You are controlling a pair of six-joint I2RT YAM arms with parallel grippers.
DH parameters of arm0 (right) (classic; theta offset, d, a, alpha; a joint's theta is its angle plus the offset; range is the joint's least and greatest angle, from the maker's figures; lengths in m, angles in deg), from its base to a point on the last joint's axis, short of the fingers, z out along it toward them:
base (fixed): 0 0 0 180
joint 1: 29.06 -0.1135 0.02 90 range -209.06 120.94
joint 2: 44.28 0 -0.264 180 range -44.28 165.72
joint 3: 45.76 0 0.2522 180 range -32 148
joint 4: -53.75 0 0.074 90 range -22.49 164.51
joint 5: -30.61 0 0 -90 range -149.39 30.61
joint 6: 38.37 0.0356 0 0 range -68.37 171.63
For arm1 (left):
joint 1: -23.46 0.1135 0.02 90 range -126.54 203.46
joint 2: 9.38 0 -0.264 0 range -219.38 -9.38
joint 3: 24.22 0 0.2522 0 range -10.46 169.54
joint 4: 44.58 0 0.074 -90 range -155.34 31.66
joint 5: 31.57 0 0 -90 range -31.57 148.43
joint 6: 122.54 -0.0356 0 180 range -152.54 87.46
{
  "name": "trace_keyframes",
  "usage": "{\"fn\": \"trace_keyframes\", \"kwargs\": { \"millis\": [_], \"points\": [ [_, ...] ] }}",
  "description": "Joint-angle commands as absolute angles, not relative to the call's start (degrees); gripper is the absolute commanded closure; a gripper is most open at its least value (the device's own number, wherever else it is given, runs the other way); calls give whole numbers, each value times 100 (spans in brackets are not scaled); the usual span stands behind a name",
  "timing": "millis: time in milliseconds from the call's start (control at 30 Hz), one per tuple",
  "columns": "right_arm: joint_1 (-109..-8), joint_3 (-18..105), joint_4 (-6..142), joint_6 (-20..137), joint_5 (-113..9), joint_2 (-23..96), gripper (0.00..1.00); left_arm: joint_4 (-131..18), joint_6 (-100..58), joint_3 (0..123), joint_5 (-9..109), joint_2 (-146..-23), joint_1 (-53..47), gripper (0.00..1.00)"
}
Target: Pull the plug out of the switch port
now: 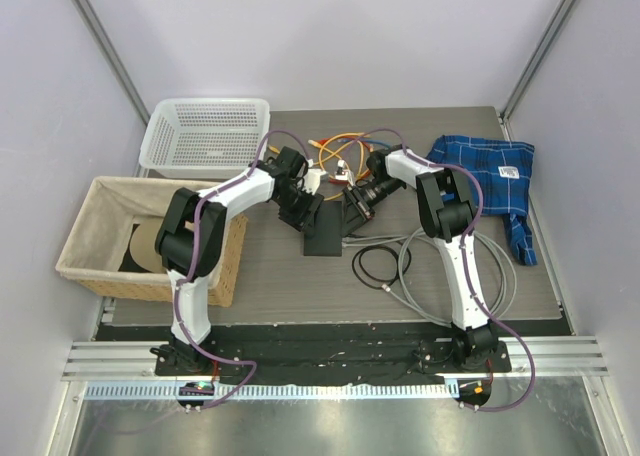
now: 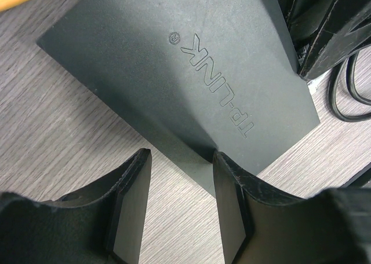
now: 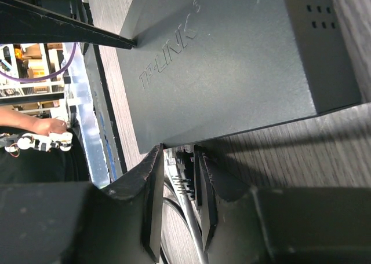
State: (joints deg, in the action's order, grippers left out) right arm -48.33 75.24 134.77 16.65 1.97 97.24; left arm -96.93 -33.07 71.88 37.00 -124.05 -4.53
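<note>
The switch [image 1: 323, 233] is a flat black box marked TP-LINK, lying mid-table; it also shows in the left wrist view [image 2: 174, 73] and the right wrist view [image 3: 232, 61]. My left gripper [image 1: 298, 209] is open at the switch's far left edge [image 2: 179, 155]: one fingertip [image 2: 223, 162] rests against the box, the other [image 2: 136, 165] is over bare table. My right gripper [image 1: 356, 200] is closed [image 3: 177, 151] around the plug [image 3: 184, 172], a clear connector with a grey cable, still seated in the socket edge of the switch.
A white mesh basket [image 1: 205, 131] is at the back left and a wicker basket [image 1: 110, 241] at the left. A blue plaid cloth [image 1: 490, 176] lies at the right. Orange cables [image 1: 335, 148] lie behind the switch. Black and grey cable loops [image 1: 400, 266] lie in front of the right arm.
</note>
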Motion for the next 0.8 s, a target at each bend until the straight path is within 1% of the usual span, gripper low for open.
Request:
{"fn": "trace_keyframes", "kwargs": {
  "millis": [0, 33, 133, 233, 300, 333, 433, 500, 533, 633, 667, 733, 767],
  "points": [
    [-5007, 7373, 13509, 1323, -368, 9925, 70, -9886, -3605, 7048, 4481, -12830, -431, 50],
    [-5007, 7373, 13597, 1235, -332, 9925, 64, -9869, -3596, 7031, 4481, -12821, -431, 50],
    [-5007, 7356, 13843, 962, -262, 9934, 59, -9851, -3605, 6996, 4472, -12812, -431, 50],
    [-4998, 7426, 14212, 471, -122, 9986, 57, -9842, -3605, 6969, 4455, -12795, -423, 49],
    [-4998, 7671, 14730, 15, -34, 10187, 58, -9842, -3614, 6952, 4463, -12786, -423, 50],
    [-5006, 7724, 14966, -83, -24, 10232, 60, -9842, -3614, 6952, 4463, -12786, -423, 50],
    [-4998, 7655, 14890, -84, -112, 10215, 66, -9860, -3631, 6960, 4481, -12777, -423, 50],
    [-4989, 7620, 14881, -93, -112, 10215, 67, -9869, -3632, 6960, 4481, -12768, -423, 50],
    [-4998, 7619, 14872, -93, -121, 10206, 71, -9869, -3632, 6952, 4481, -12768, -431, 50],
    [-4998, 7602, 14776, -32, -130, 10197, 76, -9869, -3640, 6943, 4481, -12768, -423, 49],
    [-4998, 7576, 14723, 64, -147, 10197, 78, -9877, -3649, 6943, 4472, -12760, -423, 49],
    [-4998, 7514, 14418, 257, -287, 10162, 84, -9877, -3658, 6943, 4481, -12759, -440, 49],
    [-4998, 7401, 14206, 702, -410, 10110, 86, -9869, -3658, 6934, 4489, -12759, -440, 49]
  ]
}}
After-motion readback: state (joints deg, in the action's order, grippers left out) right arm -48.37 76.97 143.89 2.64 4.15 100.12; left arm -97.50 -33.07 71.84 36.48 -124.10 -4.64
